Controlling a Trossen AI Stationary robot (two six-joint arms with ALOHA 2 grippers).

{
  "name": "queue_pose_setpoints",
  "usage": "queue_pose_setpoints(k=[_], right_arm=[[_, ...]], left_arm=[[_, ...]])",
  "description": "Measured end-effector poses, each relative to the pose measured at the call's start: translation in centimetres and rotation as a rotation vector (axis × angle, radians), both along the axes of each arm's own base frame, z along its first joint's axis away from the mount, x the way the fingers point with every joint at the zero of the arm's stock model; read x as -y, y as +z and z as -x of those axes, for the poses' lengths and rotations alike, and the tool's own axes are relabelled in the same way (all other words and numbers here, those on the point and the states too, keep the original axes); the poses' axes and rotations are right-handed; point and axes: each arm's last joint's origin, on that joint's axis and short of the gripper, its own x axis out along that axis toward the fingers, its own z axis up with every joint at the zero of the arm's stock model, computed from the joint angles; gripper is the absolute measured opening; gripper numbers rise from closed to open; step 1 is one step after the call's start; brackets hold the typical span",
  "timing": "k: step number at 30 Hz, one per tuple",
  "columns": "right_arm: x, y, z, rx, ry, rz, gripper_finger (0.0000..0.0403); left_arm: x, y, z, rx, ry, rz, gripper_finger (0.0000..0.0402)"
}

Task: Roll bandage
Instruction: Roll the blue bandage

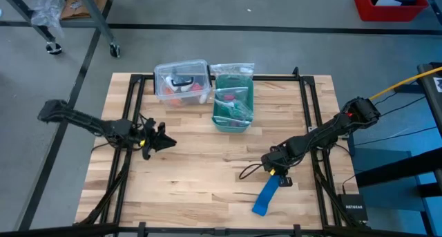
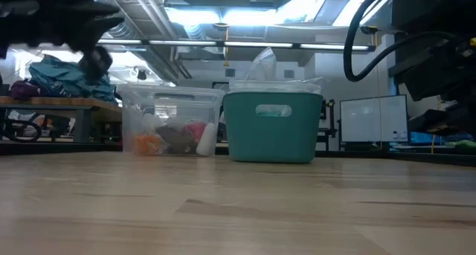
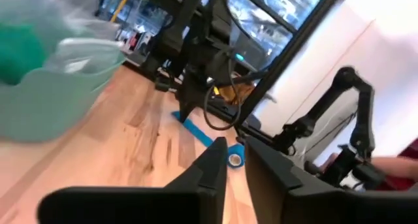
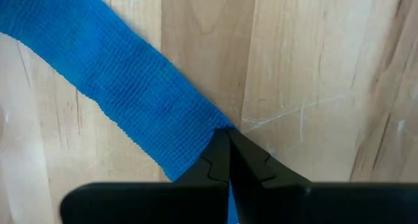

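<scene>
A pale wooden tabletop (image 1: 200, 182) carries a teal basket (image 1: 232, 112) at its far edge, a clear plastic box (image 1: 181, 83) just beside the basket, and a blue bandage (image 1: 265, 195) lying flat, well apart from the basket.

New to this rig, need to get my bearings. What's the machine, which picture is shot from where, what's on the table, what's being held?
It is a robot with two dark arms at a wooden table, each ending in a two-finger gripper. One picture looks straight down on everything, one looks level across the tabletop, and two come from cameras on the arms' wrists.

At the table's far edge stand a clear plastic box and a teal basket.

The right gripper is down at the near right part of the table with its fingers shut, pinching a bright blue bandage that lies flat as a strip on the wood.

The left gripper is over the left side, its fingers close together, holding nothing.
</scene>
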Motion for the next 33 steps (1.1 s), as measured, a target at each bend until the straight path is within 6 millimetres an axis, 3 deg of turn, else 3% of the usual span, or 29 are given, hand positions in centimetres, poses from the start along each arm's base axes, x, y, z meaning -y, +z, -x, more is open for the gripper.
queue_pose_setpoints(k=[7,11,19,27,33], right_arm=[[0.0,0.0,0.0,0.000,0.000,-0.006,0.0005],[0.0,0.0,0.0,-0.002,0.000,-0.005,0.0005],[0.0,0.0,0.0,-0.005,-0.001,-0.003,0.0005],[0.1,0.0,0.0,-0.007,-0.024,0.003,0.0005],[0.1,0.0,0.0,-0.008,-0.044,0.009,0.0005]], left_arm=[[3.7,2.2,-6.5,-0.134,-0.073,-0.222,0.0003],[6.2,2.1,-11.4,-0.194,-0.110,-0.333,0.0004],[9.9,1.5,-19.3,-0.185,-0.141,-0.339,0.0002],[12.6,0.2,-25.3,-0.147,-0.228,-0.429,0.0001],[13.9,0.0,-28.2,-0.108,-0.248,-0.525,0.0001]])
